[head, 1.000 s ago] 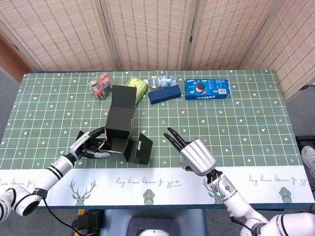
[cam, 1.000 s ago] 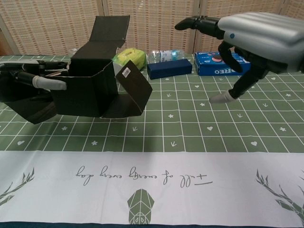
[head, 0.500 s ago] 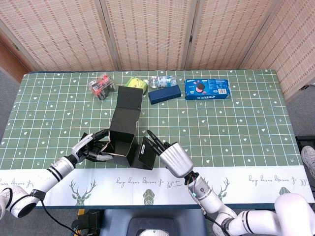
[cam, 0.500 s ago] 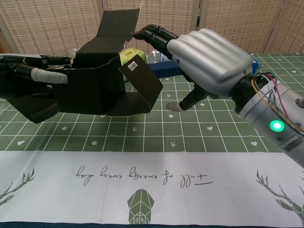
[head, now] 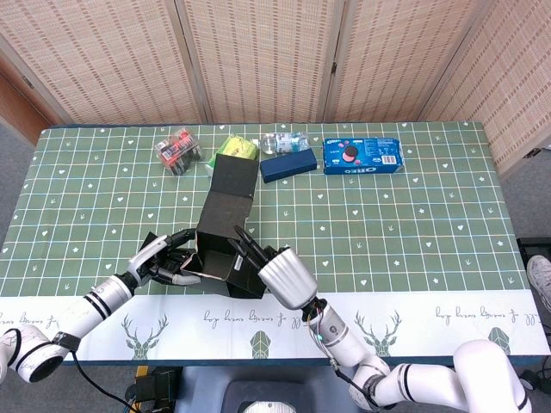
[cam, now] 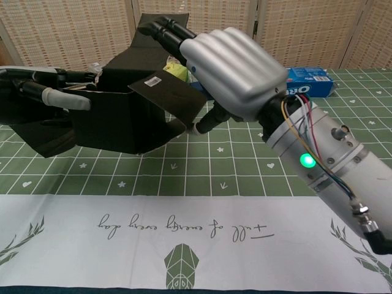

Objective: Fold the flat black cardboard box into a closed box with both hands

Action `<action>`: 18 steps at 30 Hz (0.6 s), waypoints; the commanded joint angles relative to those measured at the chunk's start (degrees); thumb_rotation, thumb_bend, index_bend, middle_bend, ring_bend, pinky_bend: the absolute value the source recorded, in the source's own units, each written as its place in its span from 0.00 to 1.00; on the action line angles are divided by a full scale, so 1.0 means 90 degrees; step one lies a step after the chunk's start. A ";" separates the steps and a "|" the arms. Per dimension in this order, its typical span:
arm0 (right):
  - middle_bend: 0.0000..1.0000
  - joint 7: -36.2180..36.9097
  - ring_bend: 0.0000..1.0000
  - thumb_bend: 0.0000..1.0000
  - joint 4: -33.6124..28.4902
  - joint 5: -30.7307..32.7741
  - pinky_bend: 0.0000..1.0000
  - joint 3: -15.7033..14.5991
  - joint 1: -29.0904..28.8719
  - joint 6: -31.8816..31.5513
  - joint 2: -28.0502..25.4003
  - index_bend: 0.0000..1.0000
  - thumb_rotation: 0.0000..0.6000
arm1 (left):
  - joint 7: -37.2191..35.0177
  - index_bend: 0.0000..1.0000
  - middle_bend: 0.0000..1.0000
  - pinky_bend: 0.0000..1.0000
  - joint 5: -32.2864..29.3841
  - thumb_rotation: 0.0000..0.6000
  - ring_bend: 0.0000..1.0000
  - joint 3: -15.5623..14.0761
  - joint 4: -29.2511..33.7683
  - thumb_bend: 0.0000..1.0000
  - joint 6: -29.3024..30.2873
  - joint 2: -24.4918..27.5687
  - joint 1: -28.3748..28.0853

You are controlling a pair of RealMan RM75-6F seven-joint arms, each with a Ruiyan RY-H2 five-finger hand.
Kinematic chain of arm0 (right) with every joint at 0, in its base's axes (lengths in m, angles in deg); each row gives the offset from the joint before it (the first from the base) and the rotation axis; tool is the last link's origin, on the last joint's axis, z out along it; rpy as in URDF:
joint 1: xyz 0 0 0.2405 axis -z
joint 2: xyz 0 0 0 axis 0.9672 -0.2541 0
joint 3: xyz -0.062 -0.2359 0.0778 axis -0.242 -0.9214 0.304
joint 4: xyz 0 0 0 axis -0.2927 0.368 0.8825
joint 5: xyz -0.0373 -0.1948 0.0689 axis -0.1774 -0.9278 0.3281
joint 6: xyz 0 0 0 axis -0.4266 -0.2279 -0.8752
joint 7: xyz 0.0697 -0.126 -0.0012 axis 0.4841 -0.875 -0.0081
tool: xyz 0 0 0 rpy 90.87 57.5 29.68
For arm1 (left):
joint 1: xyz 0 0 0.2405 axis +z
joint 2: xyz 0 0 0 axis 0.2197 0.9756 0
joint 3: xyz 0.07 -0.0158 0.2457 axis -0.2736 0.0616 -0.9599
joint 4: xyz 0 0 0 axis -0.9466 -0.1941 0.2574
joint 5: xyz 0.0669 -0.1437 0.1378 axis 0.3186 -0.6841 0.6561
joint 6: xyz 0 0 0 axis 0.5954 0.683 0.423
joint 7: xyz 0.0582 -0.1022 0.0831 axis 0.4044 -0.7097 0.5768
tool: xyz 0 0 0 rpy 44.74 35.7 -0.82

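head view: black cardboard box [head: 225, 225] half-folded, interior dark.

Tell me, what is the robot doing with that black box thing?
It is folding a black cardboard box on the green table. The left hand grips the box at its left end, and the right hand presses the side flap with the white label inward with straight fingers. The box is only half made: its long top flap is open. Snacks and a bottle lie along the far edge.
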 commanded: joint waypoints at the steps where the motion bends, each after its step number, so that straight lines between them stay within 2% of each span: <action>1: 0.06 0.0059 0.69 0.16 0.0043 -0.0033 0.98 0.0058 -0.0067 0.0103 0.0040 0.00 1.00 | 0.0348 0.20 0.19 0.89 -0.0028 1.00 0.58 -0.0005 0.0000 0.11 0.0032 -0.0099 0.0022; 14: 0.10 0.0068 0.69 0.19 0.0274 -0.0067 0.98 0.0134 -0.0351 0.0728 0.0080 0.00 1.00 | 0.1534 0.17 0.19 0.89 -0.0042 1.00 0.58 -0.0072 -0.0408 0.11 0.0193 -0.0748 0.0129; 18: 0.13 0.0077 0.70 0.24 0.0407 -0.0101 0.98 0.0095 -0.0445 0.0923 0.0124 0.00 1.00 | 0.1810 0.17 0.19 0.89 -0.0010 1.00 0.58 -0.0112 -0.0615 0.11 0.0257 -0.0961 0.0169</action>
